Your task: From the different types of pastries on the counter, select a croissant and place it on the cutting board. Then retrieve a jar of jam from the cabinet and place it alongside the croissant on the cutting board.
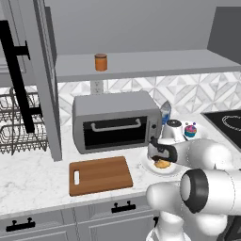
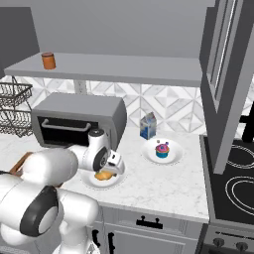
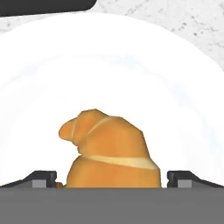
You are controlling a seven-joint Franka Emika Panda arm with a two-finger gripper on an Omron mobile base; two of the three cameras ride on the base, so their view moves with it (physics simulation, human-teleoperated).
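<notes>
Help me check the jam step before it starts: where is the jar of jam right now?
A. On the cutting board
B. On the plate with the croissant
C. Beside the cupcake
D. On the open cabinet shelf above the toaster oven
D: the orange-brown jar of jam stands alone on the grey cabinet shelf, above the toaster oven, while the cutting board on the counter carries nothing.

Even, bright, shadowless rendered light fills all three views, without glare. Beneath the tool (image 3: 112, 180), the round white plate (image 3: 183, 87) washes out pale; edges look slightly soft and blocky.
</notes>
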